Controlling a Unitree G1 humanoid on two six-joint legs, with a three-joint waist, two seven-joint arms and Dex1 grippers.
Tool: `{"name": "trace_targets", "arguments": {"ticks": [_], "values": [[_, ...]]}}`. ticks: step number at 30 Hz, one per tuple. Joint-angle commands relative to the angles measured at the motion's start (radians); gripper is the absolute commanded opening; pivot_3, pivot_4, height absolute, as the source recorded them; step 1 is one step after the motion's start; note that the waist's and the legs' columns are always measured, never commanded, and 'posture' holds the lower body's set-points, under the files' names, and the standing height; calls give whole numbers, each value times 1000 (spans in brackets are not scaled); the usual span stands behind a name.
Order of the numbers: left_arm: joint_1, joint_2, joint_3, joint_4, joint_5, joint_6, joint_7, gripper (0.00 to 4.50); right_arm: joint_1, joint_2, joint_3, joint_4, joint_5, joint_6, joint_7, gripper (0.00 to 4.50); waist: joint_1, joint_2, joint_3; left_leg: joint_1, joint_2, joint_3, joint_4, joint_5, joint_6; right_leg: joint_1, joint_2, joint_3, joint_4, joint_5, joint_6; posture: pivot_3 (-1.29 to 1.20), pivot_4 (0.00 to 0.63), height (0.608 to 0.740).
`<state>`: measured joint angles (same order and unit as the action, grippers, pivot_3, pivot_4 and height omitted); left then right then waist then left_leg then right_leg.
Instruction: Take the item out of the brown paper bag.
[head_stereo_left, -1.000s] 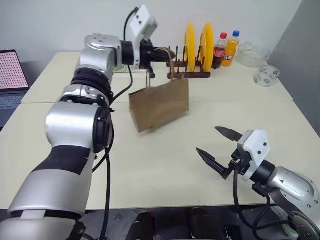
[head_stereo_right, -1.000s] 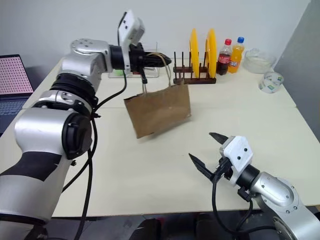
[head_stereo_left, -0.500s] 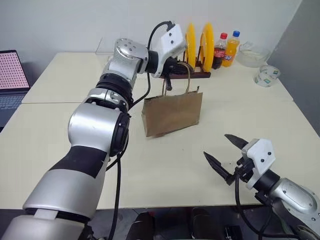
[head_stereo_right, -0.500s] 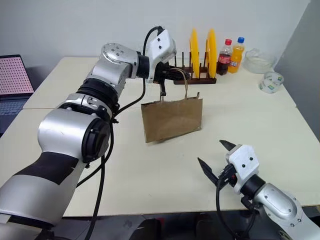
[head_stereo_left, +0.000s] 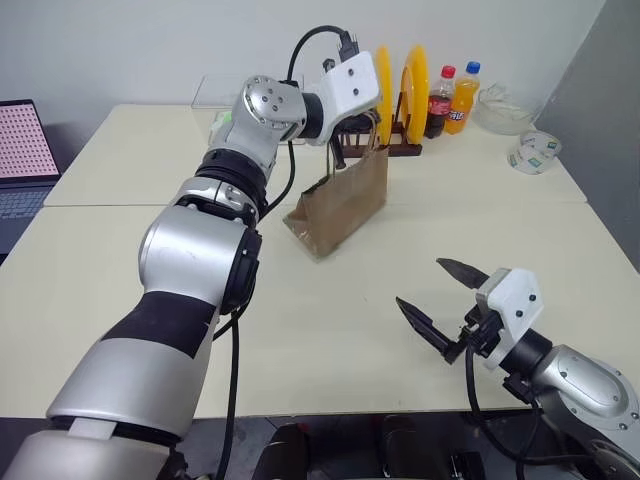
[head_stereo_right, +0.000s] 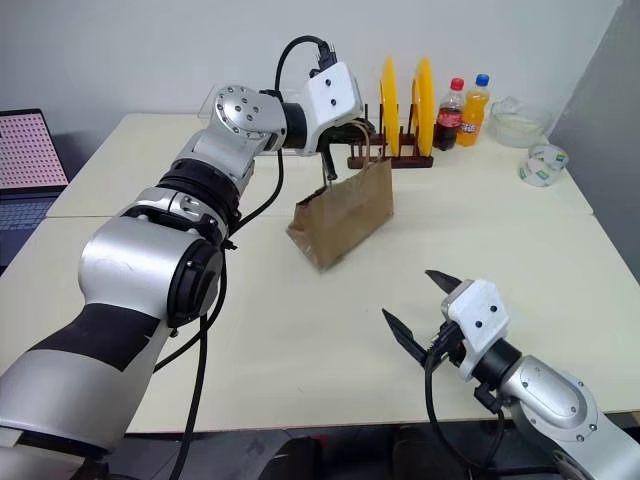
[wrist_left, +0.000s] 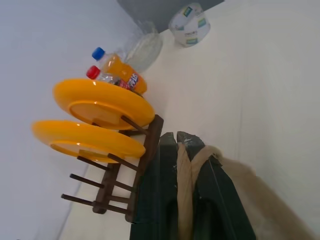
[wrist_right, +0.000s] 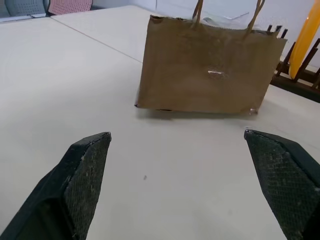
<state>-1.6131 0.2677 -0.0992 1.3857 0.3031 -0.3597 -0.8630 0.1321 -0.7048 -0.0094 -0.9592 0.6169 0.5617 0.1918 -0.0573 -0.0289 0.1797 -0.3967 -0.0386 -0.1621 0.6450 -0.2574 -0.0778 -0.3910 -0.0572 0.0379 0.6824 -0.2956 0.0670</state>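
The left pincer is pinched on the thin twisted-paper loop handles of the small creased kraft-brown paper bag. Gripped by the handles, the bag hangs tilted, its lower corner at or just above the pale tabletop; whether it touches I cannot tell. Holding it this way probably keeps the mouth up for reaching in. The right pincer, with two black fingers spread wide and empty, hovers low over the tabletop, well apart from the bag, presumably ready to fetch the contents. The item is hidden, presumably still in the bag. Behind stands a dark wooden rack holding yellow plates.
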Motion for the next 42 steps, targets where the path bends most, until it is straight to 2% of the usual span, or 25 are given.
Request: {"name": "trace_targets", "arguments": {"ticks": [1,17,22,31,42], "values": [[-54,-2,5,-25,4,-44,17,29,-26,21,-30,-88,45,12,-6,4500,0,0,0,0,0,0,0,0,0,0,0,0,0,0,0,0,150,740],[-55,-33,74,-33,-78,-18,-237,29,-44,25,-32,-88,81,54,13,4500,0,0,0,0,0,0,0,0,0,0,0,0,0,0,0,0,150,740],[-30,-19,34,-33,-39,-50,-271,29,-35,11,-24,-88,87,65,10,4500,-1,0,0,0,0,0,0,0,0,0,0,0,1,0,0,0,150,740],[-37,13,-103,-29,122,-196,-33,29,-83,23,-15,-66,83,112,7,4500,-1,0,0,0,0,0,1,0,0,0,0,0,1,0,0,0,150,740],[-53,-1,-150,-22,190,-286,178,29,-136,78,-22,-54,104,154,-10,4500,0,0,0,0,0,0,1,0,0,0,0,0,1,0,0,0,150,740]]}}
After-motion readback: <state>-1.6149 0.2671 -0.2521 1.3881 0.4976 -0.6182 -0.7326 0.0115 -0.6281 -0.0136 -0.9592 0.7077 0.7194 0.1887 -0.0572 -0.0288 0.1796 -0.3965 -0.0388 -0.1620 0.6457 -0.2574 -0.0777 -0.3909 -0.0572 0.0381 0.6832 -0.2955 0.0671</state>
